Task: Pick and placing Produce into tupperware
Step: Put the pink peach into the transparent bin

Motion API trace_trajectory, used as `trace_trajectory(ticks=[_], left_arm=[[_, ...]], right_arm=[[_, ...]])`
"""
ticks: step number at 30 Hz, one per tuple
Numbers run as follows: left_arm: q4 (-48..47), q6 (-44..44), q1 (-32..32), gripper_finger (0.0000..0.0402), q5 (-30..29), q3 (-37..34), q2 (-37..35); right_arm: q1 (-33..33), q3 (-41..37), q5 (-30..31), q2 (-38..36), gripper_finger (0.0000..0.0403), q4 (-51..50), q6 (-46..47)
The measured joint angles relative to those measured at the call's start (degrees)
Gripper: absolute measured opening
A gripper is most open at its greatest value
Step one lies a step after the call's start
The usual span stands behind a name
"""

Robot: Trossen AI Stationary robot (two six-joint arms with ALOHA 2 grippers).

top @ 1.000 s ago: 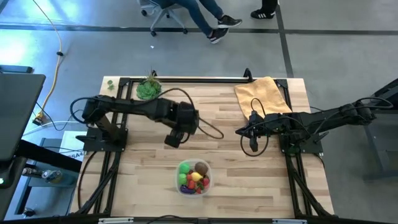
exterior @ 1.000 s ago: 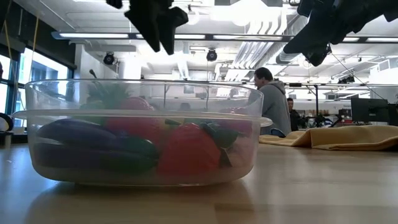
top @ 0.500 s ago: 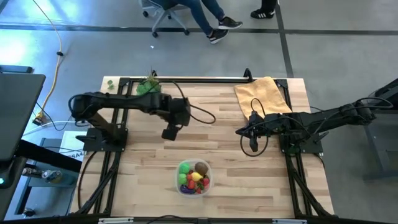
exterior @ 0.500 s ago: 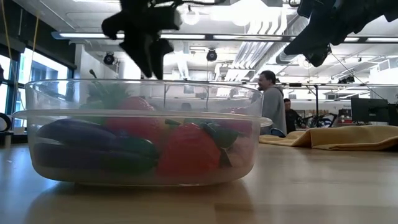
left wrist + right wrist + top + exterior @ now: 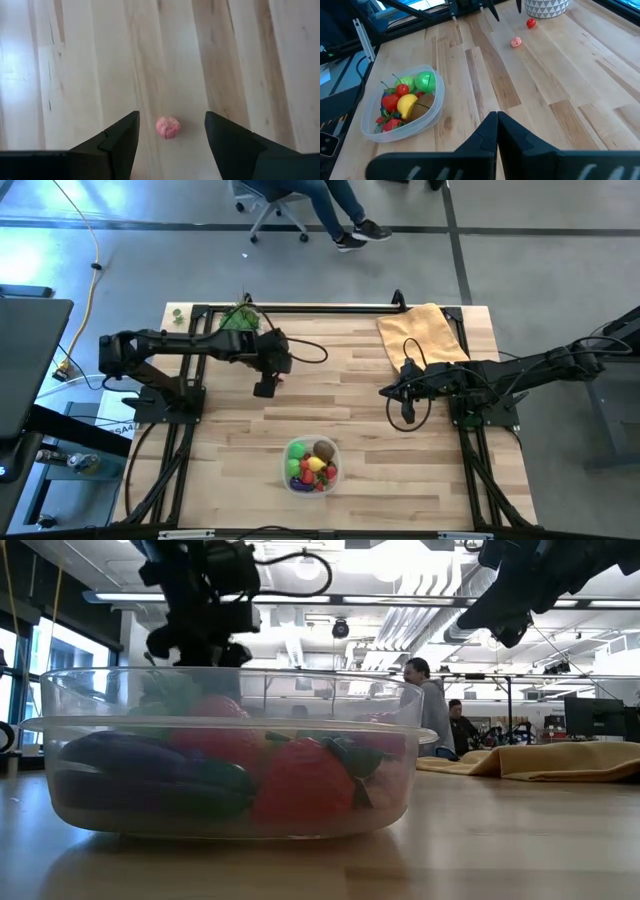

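Pink and lumpy, a small rounded toy berry lies loose on the pale wooden plank table, and that shape looks like the main hazard: if one finger of the left gripper reached it before the other, I would expect it to roll or skid away along the boards rather than settle between them. The piece is also much narrower than the gap it sits in, so a descent slightly off centre could close on air or only clip its edge. In the left wrist view the berry sits on the wood between the two dark fingers, roughly centred in the gap and touching neither; the jaws stand spread wide with nothing in them. From above, the left gripper hovers over the far left part of the table, near the green plant in a patterned white pot, beside which a small red ball-shaped piece also lies loose. A second risk is the carry: the clear plastic squarish tub with rounded corners sits well apart, near the front edge, already heaped with red, yellow, green and brown produce, so a dropped berry could bounce off the pile. The right gripper waits pressed together over the table's right side, near a yellow cloth.
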Motion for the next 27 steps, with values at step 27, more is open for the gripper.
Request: trace_trajectory(ticks=[27], left_arm=[[5.56,9.52,8.35,0.0216,2.11,-2.05,0.28]], right_arm=[[0.01,0.0,-0.26,0.0,0.0,-0.39,0.0]])
